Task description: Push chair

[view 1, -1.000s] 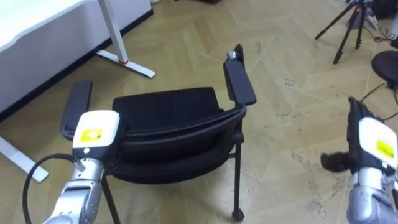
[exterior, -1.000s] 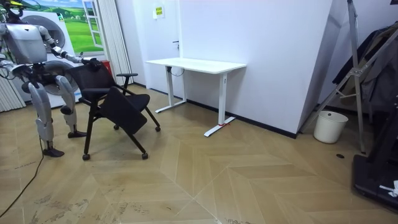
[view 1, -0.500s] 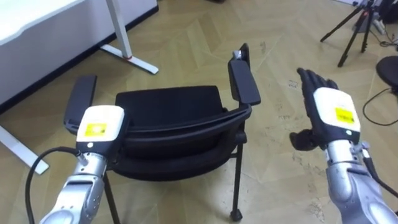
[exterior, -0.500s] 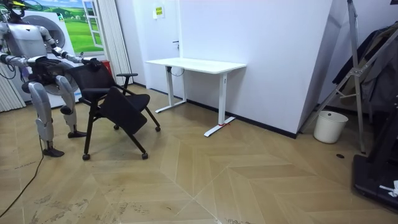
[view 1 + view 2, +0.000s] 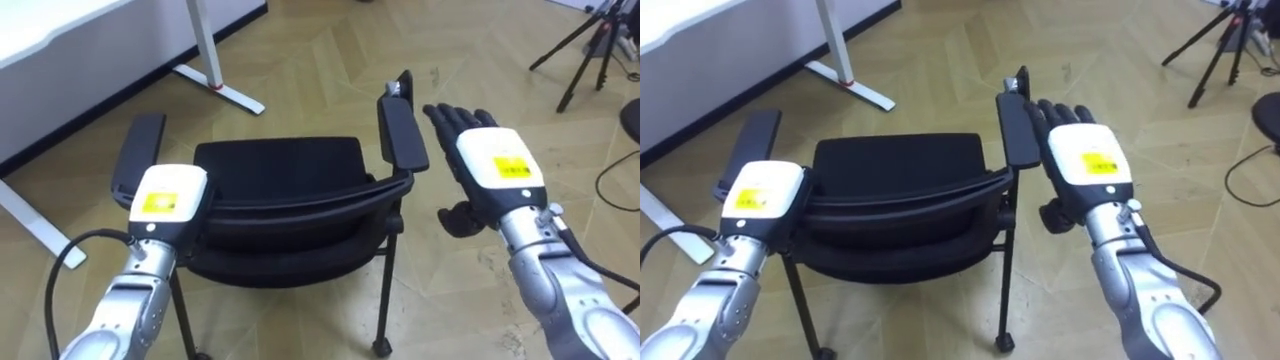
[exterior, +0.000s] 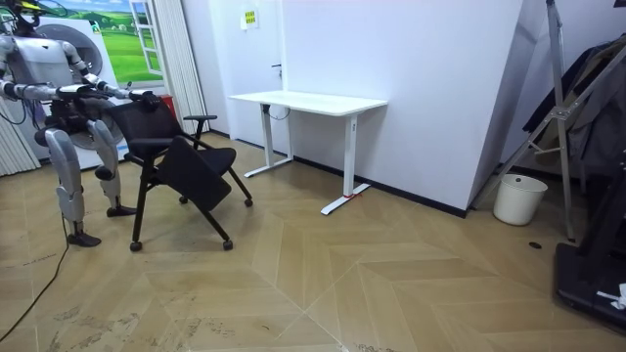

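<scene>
In the left eye view the black chair [image 5: 275,165] stands right in front of the robot with its backrest [image 5: 290,212] nearest. The left hand [image 5: 165,197] lies over the backrest's top left corner. Its fingers are hidden behind the rail, so I cannot tell whether they grip it. The right hand [image 5: 492,170] is held flat, back up, with fingers [image 5: 450,118] straight and slightly spread and the thumb out to the side. The chair's right armrest [image 5: 402,135] lies just to the left of those fingers, and the seat is further left. A white desk [image 5: 60,30] stands beyond the chair on the left. In the room view the robot stands behind the chair [image 6: 186,166] at the room view's left, arms reaching to its back, and the desk [image 6: 308,100] is well beyond it by the wall. In the right eye view the right hand [image 5: 1090,165] has its fingertips against the edge of the armrest [image 5: 1017,135]; whether they touch is unclear.
</scene>
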Motion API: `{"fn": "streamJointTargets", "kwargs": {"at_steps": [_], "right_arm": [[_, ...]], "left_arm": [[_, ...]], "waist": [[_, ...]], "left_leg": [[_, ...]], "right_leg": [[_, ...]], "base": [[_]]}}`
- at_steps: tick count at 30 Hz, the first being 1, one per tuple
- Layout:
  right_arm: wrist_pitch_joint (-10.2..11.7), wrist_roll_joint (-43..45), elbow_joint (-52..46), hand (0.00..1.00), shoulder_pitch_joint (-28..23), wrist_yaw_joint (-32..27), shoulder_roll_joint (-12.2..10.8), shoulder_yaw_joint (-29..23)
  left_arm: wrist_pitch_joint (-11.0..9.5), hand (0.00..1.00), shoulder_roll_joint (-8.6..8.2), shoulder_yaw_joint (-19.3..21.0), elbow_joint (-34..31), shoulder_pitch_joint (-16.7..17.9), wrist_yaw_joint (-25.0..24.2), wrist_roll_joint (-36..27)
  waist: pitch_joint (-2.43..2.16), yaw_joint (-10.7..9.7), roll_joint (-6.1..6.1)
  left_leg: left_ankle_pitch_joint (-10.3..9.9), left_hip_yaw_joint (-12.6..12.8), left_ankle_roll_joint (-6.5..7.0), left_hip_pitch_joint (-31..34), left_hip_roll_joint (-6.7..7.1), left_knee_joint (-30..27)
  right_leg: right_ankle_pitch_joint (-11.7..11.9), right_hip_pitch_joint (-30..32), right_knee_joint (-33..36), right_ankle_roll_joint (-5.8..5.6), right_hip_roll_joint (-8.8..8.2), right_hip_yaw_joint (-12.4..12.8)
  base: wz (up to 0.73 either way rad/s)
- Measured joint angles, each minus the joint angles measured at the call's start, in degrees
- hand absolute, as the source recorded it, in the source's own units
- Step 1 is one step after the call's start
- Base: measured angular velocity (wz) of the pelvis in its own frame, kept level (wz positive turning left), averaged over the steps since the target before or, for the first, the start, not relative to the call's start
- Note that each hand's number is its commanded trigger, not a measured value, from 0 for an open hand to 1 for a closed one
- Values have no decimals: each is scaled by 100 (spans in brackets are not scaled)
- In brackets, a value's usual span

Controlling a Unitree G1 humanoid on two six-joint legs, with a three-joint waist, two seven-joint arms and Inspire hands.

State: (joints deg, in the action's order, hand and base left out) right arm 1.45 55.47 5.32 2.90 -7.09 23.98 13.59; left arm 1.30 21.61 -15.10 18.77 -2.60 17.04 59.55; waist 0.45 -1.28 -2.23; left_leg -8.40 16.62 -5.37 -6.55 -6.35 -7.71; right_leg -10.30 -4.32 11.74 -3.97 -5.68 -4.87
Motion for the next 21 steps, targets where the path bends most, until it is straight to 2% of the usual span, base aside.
{"fn": "streamJointTargets", "kwargs": {"at_steps": [7,9,13,18,19,21], "right_arm": [[64,220,0,0,161,251,27,427],[42,311,0,0,169,322,39,571],[24,320,-1,0,220,486,41,800],[-23,367,0,0,508,788,26,1217],[-20,364,0,0,555,828,12,1228],[-15,354,12,0,709,916,-179,1278]], "left_arm": [[-47,100,-2,-97,29,-113,2,2],[-50,100,0,-180,35,-158,7,3],[-51,100,11,-224,28,-174,31,4],[-86,100,22,-383,243,-346,38,-11],[-105,100,22,-398,270,-394,41,-8],[-139,100,-9,-437,349,-493,43,15]], "waist": [[1,102,-1],[0,186,-2],[-1,190,-2],[8,287,-40],[10,303,-43],[14,334,-64]], "left_leg": [[0,-39,0,57,1,2],[0,-54,0,46,1,2],[0,-136,0,52,2,3],[0,-178,0,-17,2,28],[0,-185,1,-17,2,27],[5,-247,8,-5,4,26]], "right_leg": [[0,29,-17,-1,0,-30],[-1,28,-18,-1,-1,-27],[-1,22,-16,-1,-1,-75],[-1,-73,-19,-1,-1,-130],[-1,-63,-18,-1,-1,-135],[-1,-61,-18,-1,-1,-165]], "base": [[2],[0],[7],[4],[0],[7]]}}
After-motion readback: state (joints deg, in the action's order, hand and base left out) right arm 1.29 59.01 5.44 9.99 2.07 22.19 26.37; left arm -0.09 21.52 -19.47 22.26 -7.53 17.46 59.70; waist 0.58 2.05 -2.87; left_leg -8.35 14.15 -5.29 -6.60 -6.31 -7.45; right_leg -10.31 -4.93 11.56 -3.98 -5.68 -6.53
